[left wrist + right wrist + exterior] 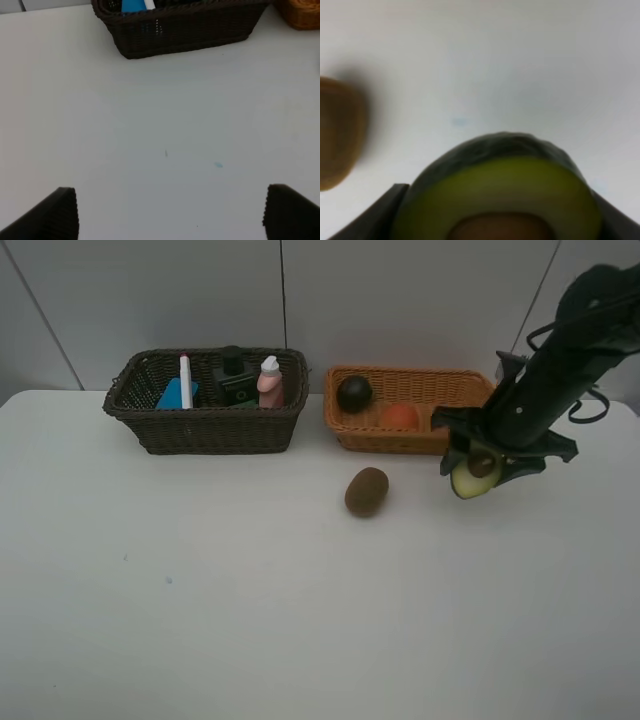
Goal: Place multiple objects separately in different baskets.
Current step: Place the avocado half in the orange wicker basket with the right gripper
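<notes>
Sorting by kind seems to explain the layout, and the light orange-tan basket [415, 390] serves as the marker for the rest. Inside it sit the dark mangosteen [354, 393] at its left end and the orange bun [400, 417] near its middle, both food-like things. Just to its left, close beside it but seemingly not touching, stands the dark brown basket [205, 425], which holds the stationery and containers: the blue eraser block [174, 395], the white marker [185, 380] standing on end, the dark green bottle [234, 378] and the pink bottle [270, 383], leaning or propped upright because the deep walls support them. In front of the tan basket, on the white table [250, 590], the brown kiwi [367, 491] lies alone, not yet put away; by the same logic it probably belongs with the fruit. At the tan basket's right front corner the right gripper [478, 472] pinches the halved avocado [474, 473] between its jaws, cut face and pit turned outward, the fruit apparently clear of the table; the right wrist view shows the green flesh filling the space between the two dark jaw tips. It is carried there, I judge, to be set among the other fruit, and needs to clear the rim first. The left gripper [170, 215] hangs spread wide over bare table in front of the dark basket, holding nothing, likely parked out of the way.
</notes>
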You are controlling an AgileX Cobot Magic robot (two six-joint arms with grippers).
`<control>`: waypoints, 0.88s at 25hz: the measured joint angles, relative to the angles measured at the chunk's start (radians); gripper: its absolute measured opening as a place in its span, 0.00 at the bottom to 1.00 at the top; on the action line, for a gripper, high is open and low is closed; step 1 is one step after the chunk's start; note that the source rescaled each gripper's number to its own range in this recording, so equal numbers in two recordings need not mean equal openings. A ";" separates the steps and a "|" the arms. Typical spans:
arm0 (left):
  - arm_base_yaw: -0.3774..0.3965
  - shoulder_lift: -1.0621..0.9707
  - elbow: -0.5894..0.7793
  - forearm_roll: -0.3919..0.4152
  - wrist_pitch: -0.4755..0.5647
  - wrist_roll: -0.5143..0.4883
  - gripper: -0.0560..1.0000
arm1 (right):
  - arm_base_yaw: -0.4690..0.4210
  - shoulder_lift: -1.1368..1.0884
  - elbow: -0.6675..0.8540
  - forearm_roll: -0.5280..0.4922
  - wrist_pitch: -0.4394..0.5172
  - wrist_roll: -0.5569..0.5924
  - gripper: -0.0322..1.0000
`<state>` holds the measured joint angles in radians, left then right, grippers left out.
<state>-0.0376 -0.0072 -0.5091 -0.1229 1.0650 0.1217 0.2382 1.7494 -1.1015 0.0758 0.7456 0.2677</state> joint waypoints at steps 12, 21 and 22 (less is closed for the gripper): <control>0.000 0.000 0.000 0.000 0.000 0.000 0.91 | 0.000 0.258 -0.536 -0.202 0.064 -0.138 0.64; 0.000 0.000 0.000 0.000 0.000 0.000 0.91 | 0.000 0.471 -0.705 -0.305 0.119 -0.164 0.73; 0.000 0.000 0.000 0.000 0.000 0.000 0.91 | 0.000 0.475 -0.707 -0.320 0.122 -0.164 0.80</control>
<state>-0.0376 -0.0072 -0.5091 -0.1229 1.0647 0.1217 0.2382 2.2240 -1.8081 -0.2446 0.8674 0.1041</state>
